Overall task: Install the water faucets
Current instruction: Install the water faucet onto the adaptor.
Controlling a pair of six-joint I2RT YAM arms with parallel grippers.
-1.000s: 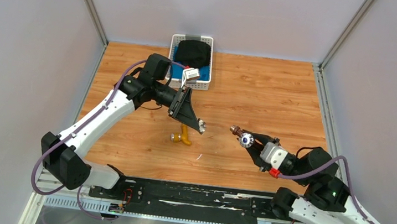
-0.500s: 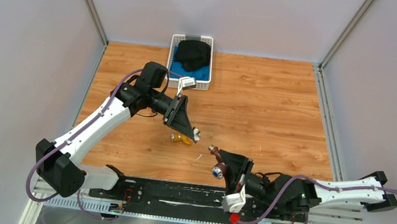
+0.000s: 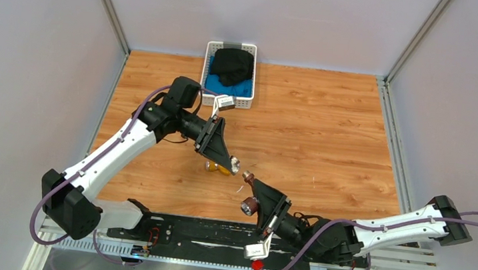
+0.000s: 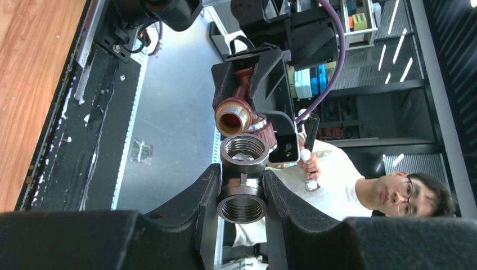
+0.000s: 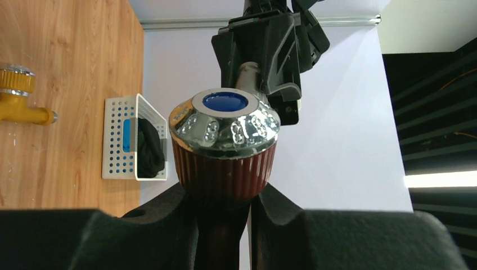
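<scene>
Left tool (image 4: 242,194) is clamping the grey fitting (image 4: 243,169). Right tool (image 5: 222,197) is gripping the red-brown faucet (image 5: 225,135) just beside it. The brass faucet (image 3: 218,168) is lying on the counter (image 3: 330,131).

Overhead, my left gripper (image 3: 234,167) is covering part of the brass-yellow metal faucet (image 3: 218,168), and the stubby grey fitting (image 3: 236,163) in its jaws is showing too small to read. The right wrist view's left edge is cutting that faucet off. My right gripper (image 5: 223,197) is hiding the dark reddish-brown faucet (image 5: 224,166) below its knob. A black cloth (image 3: 232,66) is burying most of a blue item (image 3: 245,89) in the white perforated basket (image 3: 232,45).
</scene>
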